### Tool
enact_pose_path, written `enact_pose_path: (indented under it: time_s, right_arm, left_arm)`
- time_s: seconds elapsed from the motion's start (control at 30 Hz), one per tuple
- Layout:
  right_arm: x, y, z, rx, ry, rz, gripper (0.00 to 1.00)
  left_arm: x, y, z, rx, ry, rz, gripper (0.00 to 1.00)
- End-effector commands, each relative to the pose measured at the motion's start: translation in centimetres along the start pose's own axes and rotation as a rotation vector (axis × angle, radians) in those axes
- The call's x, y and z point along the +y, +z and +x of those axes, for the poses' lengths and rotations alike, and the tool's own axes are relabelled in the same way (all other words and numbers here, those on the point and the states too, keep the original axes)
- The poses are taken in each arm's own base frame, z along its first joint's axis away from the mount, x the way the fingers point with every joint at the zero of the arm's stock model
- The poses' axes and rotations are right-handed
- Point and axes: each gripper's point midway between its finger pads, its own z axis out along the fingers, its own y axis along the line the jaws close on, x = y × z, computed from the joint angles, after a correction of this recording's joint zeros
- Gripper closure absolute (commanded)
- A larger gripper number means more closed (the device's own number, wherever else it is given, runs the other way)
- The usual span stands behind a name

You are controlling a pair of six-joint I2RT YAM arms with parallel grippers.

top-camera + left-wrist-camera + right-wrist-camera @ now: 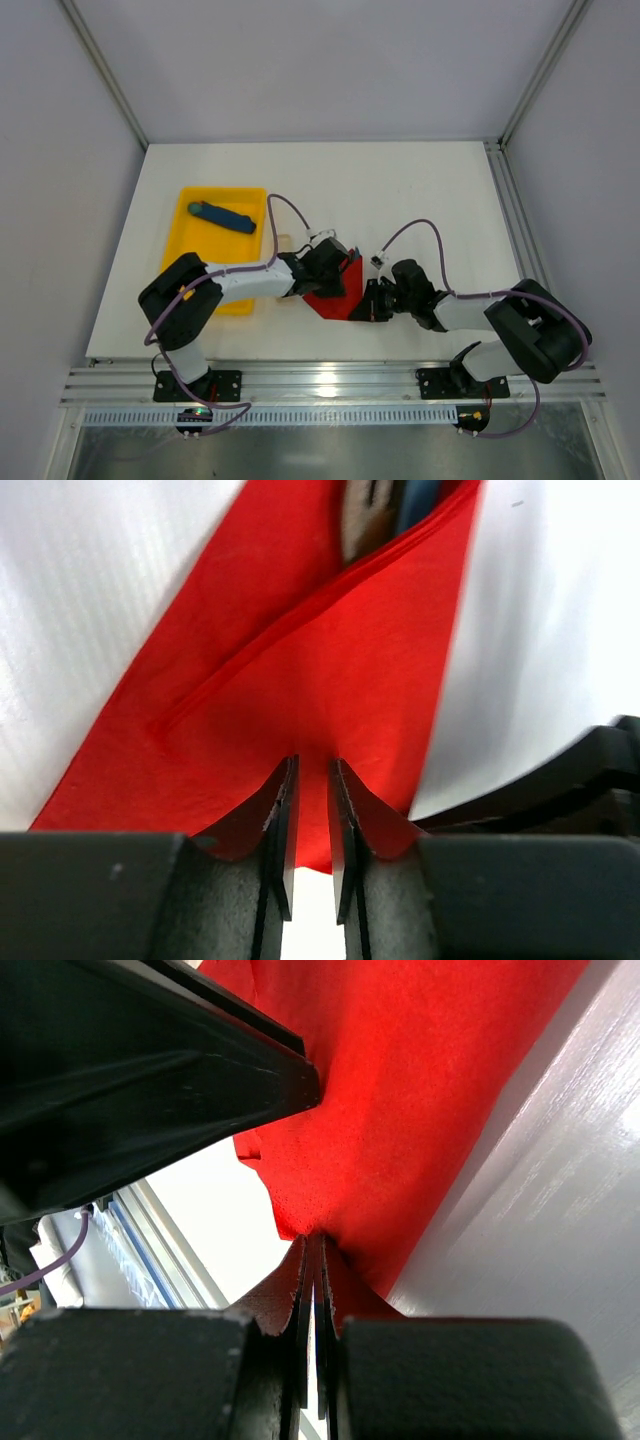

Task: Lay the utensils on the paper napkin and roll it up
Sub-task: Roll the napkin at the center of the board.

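The napkin point(420, 1090) is clamped at its edge by the right tool point(313, 1242), while the left tool point(313, 767) is seen slightly apart, just behind it.

Lab test cell: white table point(400, 190), aluminium rails point(330, 385), plain enclosure walls point(300, 60)

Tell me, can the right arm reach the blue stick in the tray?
Probably not: the right gripper pinches the napkin, and the left arm lies across its way to the blue stick.
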Motion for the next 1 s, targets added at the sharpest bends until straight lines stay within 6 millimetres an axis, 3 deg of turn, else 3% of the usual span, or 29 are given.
enact_pose_path:
  time_s: [0.0, 0.33, 0.6, 0.7, 0.83, 0.97]
  right_arm:
    - [0.7, -0.2, -0.9, -0.037, -0.021, -0.013, 0.94]
    - [1.5, -1.0, -2.0, -0.059, -0.057, 0.002, 0.94]
    - [-1.0, -0.4, 0.1, -0.028, -0.027, 0.052, 0.94]
    - [-0.8, -0.6, 0.2, -0.024, -0.022, 0.042, 0.94]
    - [1.2, -1.6, -1.8, -0.069, -0.069, 0.022, 0.94]
    - [1.6, -2.0, -4.6, -0.111, -0.081, 0.048, 0.94]
  left_arm:
    - [1.5, 0.7, 0.5, -0.010, 0.005, -0.045, 0.79]
    - [2.7, 1.2, 1.2, 0.005, 0.017, -0.080, 0.82]
    - [3.1, 1.2, 1.4, 0.007, 0.024, -0.085, 0.82]
    - [3.1, 1.3, 1.5, 0.008, 0.025, -0.085, 0.82]
    - [3.2, 1.4, 1.6, 0.010, 0.027, -0.089, 0.82]
    - [3.1, 1.4, 1.8, 0.012, 0.029, -0.087, 0.82]
